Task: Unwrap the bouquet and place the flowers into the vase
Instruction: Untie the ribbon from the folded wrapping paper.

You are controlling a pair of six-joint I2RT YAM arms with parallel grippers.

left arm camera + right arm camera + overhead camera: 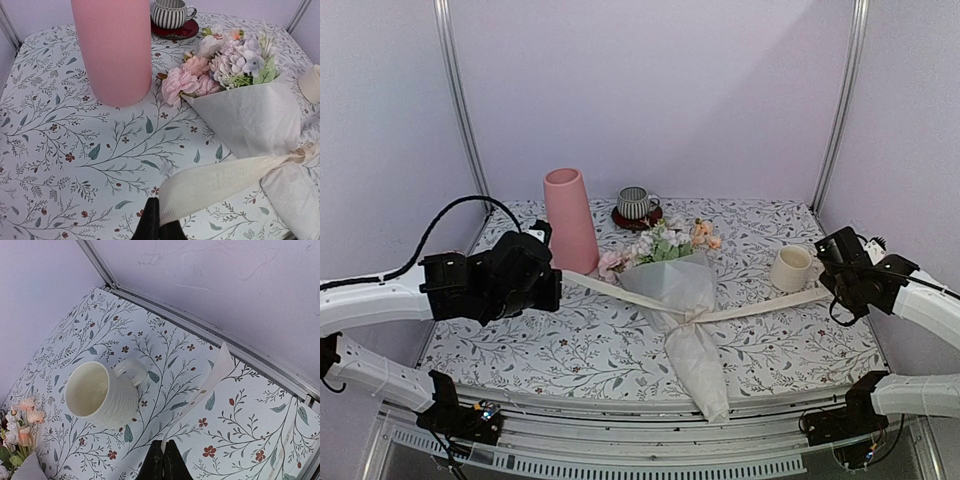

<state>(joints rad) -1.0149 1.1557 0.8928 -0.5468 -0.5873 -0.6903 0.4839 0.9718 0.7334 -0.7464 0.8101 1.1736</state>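
Bouquet (685,300) unwrapping is sitting at its first stage, and no stems are standing in the vase yet.

At the far left, the left gripper (558,283) is hovering well above the patterned table (520,350). Its jaws are pinching fully together on one end of the cream ribbon (225,182). In the left wrist view that band is running taut from the dark fingertips (152,220) up to the knot at the paper's waist.

Just behind that gripper the vase (570,220) is standing upright, with nothing poking out of its rim. Further back, a grey striped mug (638,203) is sitting on a dark red saucer (638,220).

In the middle, the bouquet is lying on its side. The flowers (665,243) are pointing toward the back, near the vase's base. The narrow tail of the paper cone is reaching toward the near edge, and the paper is covering all the stems.

To the right, a cream mug (790,268) is sitting just behind the ribbon's other stretch. At the far right, the right gripper (828,290) is clamping shut on that end. In its wrist view a short tail of ribbon is sticking up past the fingers (170,462).

Both ends are stretching out flat, so the bow seems to be coming undone, though a knot appears to be cinching the paper. Freeing that knot, opening the paper, and carrying the flowers into the vase are all waiting.
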